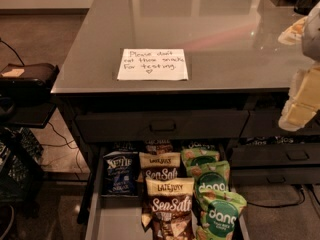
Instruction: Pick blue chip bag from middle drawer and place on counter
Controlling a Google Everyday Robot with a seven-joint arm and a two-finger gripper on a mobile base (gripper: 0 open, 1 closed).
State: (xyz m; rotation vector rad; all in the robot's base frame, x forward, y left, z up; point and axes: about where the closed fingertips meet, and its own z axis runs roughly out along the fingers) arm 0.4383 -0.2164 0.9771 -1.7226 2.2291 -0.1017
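The blue chip bag stands in the left row of the open middle drawer; the pincer hangs far right beside the worktop, open or closed I cannot tell; best descend squarely onto the bag's top, clear of the Sea Salt bags.

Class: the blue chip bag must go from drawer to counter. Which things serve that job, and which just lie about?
Job: blue bag (left row); drawer; counter; gripper, at the right edge by the counter.
Lying about: note; Sea Salt bags; dang bags.
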